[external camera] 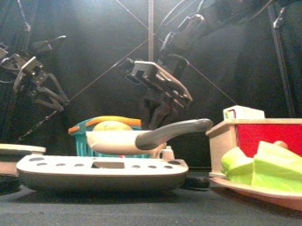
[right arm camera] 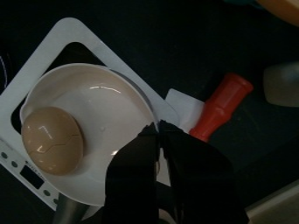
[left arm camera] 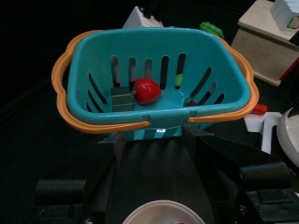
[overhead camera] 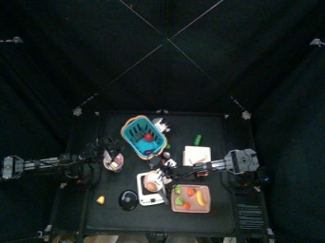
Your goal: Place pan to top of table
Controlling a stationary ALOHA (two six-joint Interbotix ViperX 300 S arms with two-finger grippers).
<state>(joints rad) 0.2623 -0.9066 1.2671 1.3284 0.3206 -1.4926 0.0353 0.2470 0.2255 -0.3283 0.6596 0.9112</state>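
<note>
The pan [right arm camera: 100, 92] is round and white, with a tan egg-shaped piece [right arm camera: 49, 136] lying inside it. It is over a white rectangular stove [right arm camera: 84, 39] near the table's [overhead camera: 102, 128] front middle. My right gripper [right arm camera: 159, 131] is shut at the pan's rim, the handle's root showing to the left of its jaws. The front view shows the pan [external camera: 118, 141] with its grey handle [external camera: 179, 132] slanting up under the right gripper [external camera: 160, 97]. My left gripper [left arm camera: 155, 142] hangs open just to the left of the teal basket [left arm camera: 152, 79], holding nothing.
The teal basket [overhead camera: 143, 135] with an orange rim holds a red ball [left arm camera: 145, 89]. A red stick [right arm camera: 222, 98] lies beside the stove. A pink tray of toy food [overhead camera: 191, 197], a dark disc [overhead camera: 127, 197] and a white box [overhead camera: 197, 152] crowd the front half.
</note>
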